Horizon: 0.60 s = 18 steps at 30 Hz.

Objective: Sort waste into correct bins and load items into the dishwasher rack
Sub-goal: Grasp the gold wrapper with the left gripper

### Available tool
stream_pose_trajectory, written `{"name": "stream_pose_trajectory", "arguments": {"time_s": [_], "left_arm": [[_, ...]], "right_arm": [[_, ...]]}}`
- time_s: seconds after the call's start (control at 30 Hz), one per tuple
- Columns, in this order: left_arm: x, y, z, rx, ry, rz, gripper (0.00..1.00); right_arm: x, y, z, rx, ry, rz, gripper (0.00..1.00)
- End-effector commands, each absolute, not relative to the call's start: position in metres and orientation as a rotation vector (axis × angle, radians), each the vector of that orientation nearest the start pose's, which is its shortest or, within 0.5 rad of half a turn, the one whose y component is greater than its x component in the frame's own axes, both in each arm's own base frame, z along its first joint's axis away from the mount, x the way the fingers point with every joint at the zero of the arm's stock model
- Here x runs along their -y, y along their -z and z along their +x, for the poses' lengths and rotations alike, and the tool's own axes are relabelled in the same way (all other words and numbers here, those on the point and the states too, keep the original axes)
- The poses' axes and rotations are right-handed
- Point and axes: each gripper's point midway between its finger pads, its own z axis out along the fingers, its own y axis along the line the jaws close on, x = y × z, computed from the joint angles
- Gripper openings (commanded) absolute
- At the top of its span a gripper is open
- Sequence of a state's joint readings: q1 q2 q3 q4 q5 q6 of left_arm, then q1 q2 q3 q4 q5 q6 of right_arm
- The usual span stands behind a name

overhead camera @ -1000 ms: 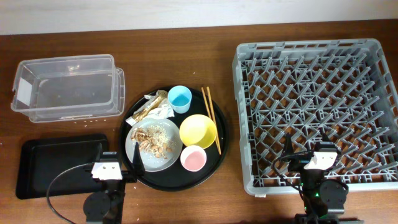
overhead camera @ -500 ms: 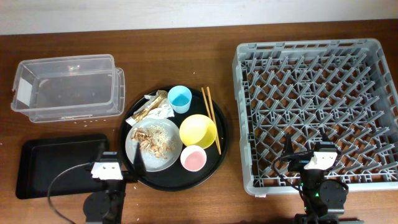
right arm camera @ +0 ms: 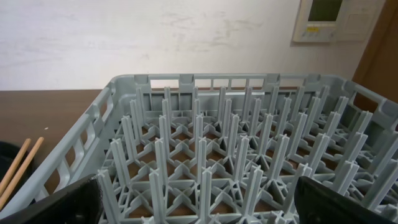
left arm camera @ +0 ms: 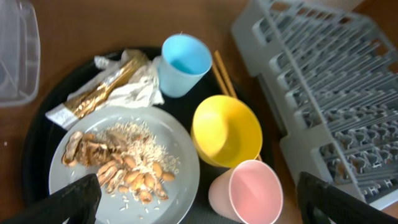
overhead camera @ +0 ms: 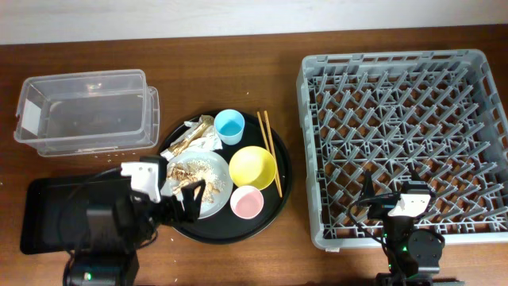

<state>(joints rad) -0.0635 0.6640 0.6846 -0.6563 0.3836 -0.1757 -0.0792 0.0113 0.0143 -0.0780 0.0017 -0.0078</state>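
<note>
Advancing, left jaws now spread above plate (overhead camera: 216,202), right arm (overhead camera: 406,205) unmoved

I have the round tray (overhead camera: 226,228) mid-table, with the plate (overhead camera: 218,199) on its left, the bowl (overhead camera: 252,167) on its right and the chopsticks (overhead camera: 268,151) rightmost. The rack (overhead camera: 389,59) sits right, the tub (overhead camera: 83,77) far left and the shallow tray (overhead camera: 44,216) near left.
</note>
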Motion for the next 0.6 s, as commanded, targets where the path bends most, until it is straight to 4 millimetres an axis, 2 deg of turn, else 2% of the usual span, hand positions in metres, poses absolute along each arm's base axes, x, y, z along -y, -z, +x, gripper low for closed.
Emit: {"name": "stream_pose_trajectory", "arguments": {"time_s": [0.0,0.03,0.07,0.1,0.17,0.2,0.27,0.3,0.33,0.37,0.43,0.47,0.57], "left_arm": [[0.085,-0.204,0.268,-2.367,0.535,0.207,0.99],[0.076,-0.197,0.280,-2.484,0.476,0.159,0.99],[0.063,-0.184,0.287,-2.643,0.358,0.113,0.99],[0.058,-0.172,0.296,-2.746,0.280,0.105,0.99],[0.064,-0.145,0.320,-2.799,0.300,0.109,0.99],[0.065,-0.124,0.332,-2.831,0.303,0.103,0.99],[0.067,-0.111,0.355,-2.799,0.303,0.106,0.99],[0.068,-0.115,0.369,-2.739,0.295,0.112,0.99],[0.065,-0.120,0.382,-2.683,0.265,0.114,0.92],[0.061,-0.126,0.403,-2.600,0.208,0.142,0.69],[0.064,-0.111,0.409,-2.600,0.184,0.277,0.68],[0.063,-0.097,0.410,-2.617,0.159,0.376,0.68],[0.064,-0.083,0.419,-2.616,0.158,0.382,0.63]], "right_arm": [[0.022,-0.156,0.245,-1.649,0.080,0.067,0.99],[0.022,-0.156,0.245,-1.649,0.080,0.067,0.99],[0.022,-0.156,0.245,-1.649,0.080,0.067,0.99],[0.022,-0.156,0.245,-1.649,0.080,0.067,0.99],[0.022,-0.156,0.245,-1.649,0.080,0.067,0.99],[0.022,-0.156,0.245,-1.649,0.080,0.067,0.99],[0.022,-0.156,0.245,-1.649,0.080,0.067,0.99],[0.022,-0.156,0.245,-1.649,0.080,0.067,0.99],[0.022,-0.156,0.245,-1.649,0.080,0.067,0.99],[0.022,-0.156,0.245,-1.649,0.080,0.067,0.99],[0.022,-0.156,0.245,-1.649,0.080,0.067,0.99],[0.022,-0.156,0.245,-1.649,0.080,0.067,0.99],[0.022,-0.156,0.245,-1.649,0.080,0.067,0.99]]}}
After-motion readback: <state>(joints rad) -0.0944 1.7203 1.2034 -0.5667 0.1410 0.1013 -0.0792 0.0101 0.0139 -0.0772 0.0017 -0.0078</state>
